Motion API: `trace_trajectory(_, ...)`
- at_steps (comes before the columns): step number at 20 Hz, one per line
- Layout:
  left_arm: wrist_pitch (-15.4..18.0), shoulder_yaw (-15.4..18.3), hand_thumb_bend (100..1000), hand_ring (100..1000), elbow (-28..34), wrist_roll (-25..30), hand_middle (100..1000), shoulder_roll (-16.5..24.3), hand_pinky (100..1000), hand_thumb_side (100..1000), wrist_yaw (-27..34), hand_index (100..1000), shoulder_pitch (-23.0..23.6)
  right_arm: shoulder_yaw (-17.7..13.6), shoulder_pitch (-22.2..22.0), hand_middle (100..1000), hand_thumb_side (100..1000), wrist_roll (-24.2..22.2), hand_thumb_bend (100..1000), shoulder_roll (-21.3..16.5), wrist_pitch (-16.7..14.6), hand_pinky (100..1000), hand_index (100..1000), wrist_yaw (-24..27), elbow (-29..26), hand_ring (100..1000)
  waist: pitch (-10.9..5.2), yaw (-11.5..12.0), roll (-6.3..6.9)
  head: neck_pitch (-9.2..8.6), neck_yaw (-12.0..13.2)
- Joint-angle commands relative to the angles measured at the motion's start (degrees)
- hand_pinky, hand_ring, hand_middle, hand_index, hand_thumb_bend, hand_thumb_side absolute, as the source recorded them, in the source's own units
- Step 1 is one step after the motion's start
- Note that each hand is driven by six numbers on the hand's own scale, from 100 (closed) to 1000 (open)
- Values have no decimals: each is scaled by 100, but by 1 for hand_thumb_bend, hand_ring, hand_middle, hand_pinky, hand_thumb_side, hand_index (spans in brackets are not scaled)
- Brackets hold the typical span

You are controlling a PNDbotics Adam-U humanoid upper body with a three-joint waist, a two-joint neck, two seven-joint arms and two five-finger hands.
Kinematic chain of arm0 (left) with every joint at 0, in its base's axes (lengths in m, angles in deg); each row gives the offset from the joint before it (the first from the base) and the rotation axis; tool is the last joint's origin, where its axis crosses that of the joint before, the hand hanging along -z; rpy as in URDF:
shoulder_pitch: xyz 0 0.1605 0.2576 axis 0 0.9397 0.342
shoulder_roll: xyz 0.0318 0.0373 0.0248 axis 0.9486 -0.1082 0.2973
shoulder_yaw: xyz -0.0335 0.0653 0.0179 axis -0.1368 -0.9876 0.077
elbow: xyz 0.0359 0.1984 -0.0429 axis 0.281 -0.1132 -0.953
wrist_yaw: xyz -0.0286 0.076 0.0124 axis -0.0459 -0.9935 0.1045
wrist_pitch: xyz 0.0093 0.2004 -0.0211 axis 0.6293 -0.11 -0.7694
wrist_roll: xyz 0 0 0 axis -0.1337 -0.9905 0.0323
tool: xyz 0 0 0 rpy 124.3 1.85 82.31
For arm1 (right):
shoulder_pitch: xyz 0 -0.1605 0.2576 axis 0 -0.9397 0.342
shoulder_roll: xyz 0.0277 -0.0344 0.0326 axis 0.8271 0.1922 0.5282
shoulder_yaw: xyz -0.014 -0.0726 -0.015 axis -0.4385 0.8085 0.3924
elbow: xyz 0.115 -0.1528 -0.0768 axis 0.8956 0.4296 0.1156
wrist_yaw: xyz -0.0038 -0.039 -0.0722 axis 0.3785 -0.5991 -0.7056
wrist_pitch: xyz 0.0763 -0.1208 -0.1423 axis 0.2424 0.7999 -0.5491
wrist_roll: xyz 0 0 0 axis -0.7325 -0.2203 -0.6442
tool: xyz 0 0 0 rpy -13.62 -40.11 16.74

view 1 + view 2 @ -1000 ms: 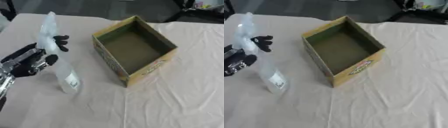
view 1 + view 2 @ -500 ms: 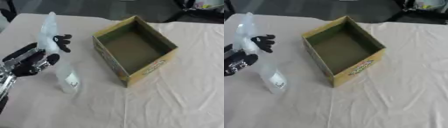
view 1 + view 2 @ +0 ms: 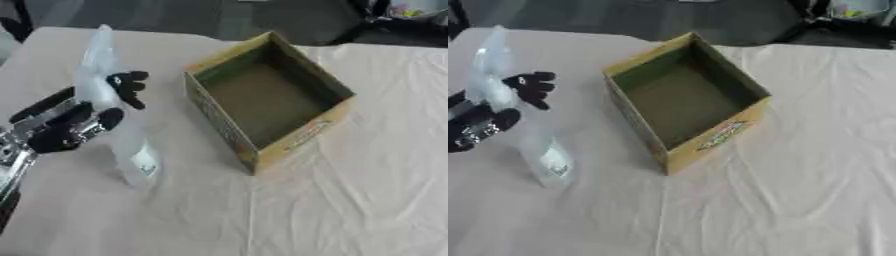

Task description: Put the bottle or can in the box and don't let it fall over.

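Observation:
A clear plastic bottle (image 3: 129, 142) with a small label stands upright on the cloth, left of the box. My left hand (image 3: 63, 132) comes in from the left edge and stands open around the bottle's upper half. Its black fingers (image 3: 128, 88) reach out past the far side and the thumb lies on the near side. The open cardboard box (image 3: 213, 118), yellow outside and dull green inside, sits at the centre, turned at an angle, with nothing in it. A narrow strip of cloth separates the bottle from the box's left wall. My right hand shows in neither view.
A beige cloth (image 3: 350, 200) covers the table, with bare room to the right of the box and in front of it. The table's far edge (image 3: 175, 35) borders a dark floor. Blurred coloured things (image 3: 411, 10) lie past the far right corner.
The left hand's fingers have crept slightly further past the bottle. Bottle and box stand where they were.

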Motion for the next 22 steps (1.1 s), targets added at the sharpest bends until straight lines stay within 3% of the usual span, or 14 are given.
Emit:
trace_trajectory(1,-52,10,180,1000,30,63,1000,62,1000,793,81,733,-83,-41,-29,1000,524,56,100,-75,-37,914,913,36,-64,997,-62,-7,7,-91,9)
trace_trajectory(22,-368,-12,131,1000,-77,187,1000,-11,1000,782,266,651,-143,-6,15,1000,524,13,100,-43,44,916,914,28,-64,999,-37,3,-21,-95,15)
